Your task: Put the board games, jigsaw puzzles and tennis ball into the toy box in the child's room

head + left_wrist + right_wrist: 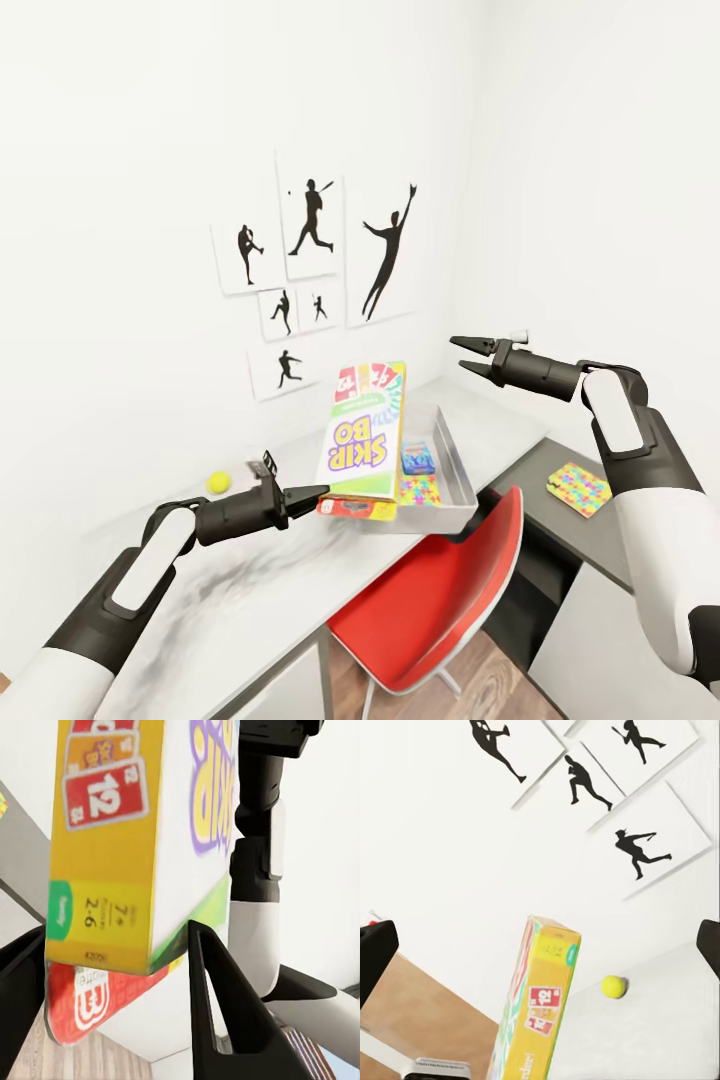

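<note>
My left gripper point(312, 493) is shut on the lower edge of the white SKIP-BO board game point(362, 435), which stands nearly upright at the near rim of the toy box point(462, 472). In the left wrist view its fingers point(217, 1012) flank the box's yellow side point(112, 855). A flat red box point(352, 508) lies just beneath it. Inside the toy box are a jigsaw puzzle point(420, 490) and a small blue box point(418, 458). The tennis ball point(218, 483) rests on the table point(230, 590) near the wall. My right gripper point(470, 357) hangs open above the toy box, holding nothing.
A second jigsaw puzzle point(578, 488) lies on the lower dark grey cabinet point(540, 470) at the right. A red chair point(440, 590) is tucked against the table's front edge. Black silhouette sports pictures point(312, 262) hang on the white wall behind.
</note>
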Controlling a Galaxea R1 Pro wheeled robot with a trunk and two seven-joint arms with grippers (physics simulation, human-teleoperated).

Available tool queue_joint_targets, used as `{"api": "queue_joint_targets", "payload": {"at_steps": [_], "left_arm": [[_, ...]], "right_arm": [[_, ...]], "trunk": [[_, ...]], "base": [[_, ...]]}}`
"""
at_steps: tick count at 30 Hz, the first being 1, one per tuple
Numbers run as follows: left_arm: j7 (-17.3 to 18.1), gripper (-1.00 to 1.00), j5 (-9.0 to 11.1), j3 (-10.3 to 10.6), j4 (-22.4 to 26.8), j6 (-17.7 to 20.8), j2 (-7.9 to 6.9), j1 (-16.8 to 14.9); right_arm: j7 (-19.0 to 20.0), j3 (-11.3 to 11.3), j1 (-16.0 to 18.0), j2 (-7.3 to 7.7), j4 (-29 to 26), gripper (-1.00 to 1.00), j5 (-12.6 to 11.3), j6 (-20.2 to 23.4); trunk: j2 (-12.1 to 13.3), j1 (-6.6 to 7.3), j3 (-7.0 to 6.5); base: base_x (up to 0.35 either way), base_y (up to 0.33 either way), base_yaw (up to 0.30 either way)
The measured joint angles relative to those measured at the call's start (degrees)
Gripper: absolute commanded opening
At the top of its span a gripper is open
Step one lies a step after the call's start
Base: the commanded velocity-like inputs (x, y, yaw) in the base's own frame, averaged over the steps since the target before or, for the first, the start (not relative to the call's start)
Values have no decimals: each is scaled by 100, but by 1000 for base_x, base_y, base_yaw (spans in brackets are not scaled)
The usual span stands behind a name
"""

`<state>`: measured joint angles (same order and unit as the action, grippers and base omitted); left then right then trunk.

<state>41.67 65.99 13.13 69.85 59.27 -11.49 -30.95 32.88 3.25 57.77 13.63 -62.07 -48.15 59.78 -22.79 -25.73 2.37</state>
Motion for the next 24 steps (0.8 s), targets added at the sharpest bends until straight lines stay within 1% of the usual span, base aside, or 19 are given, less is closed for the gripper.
{"api": "queue_joint_targets", "payload": {"at_steps": [7, 17, 20, 21, 22, 24], "left_arm": [[0, -100, -18, -2, -1, -12, 9, 0], [-30, -100, -42, -8, 0, -20, 14, 2], [-86, -100, -26, -8, 0, -15, 17, 0], [-106, -100, 3, -8, 1, -6, 18, 0], [-143, -100, 14, -9, 3, -3, 29, 0], [-149, -100, 23, -9, 3, -1, 34, 0]], "right_arm": [[-13, 0, 0, 0, 0, 100, -1, 0], [-36, 0, 16, -1, -4, 100, 25, 1], [-232, -5, 123, -5, 14, 100, 23, 1], [-365, -7, 164, -6, 25, 100, 12, 1], [-730, -9, 236, -7, 46, 100, -17, 0], [-819, -9, 281, -8, 53, 100, -31, 2]], "trunk": [[0, 0, 0], [0, 0, 0], [0, -1, 0], [1, -1, 0], [0, -1, -1], [0, -1, 0]], "base": [[139, -153, 0], [153, -239, 0], [49, -113, 0], [7, -24, 0], [4, -55, 0], [41, -102, 0]]}}
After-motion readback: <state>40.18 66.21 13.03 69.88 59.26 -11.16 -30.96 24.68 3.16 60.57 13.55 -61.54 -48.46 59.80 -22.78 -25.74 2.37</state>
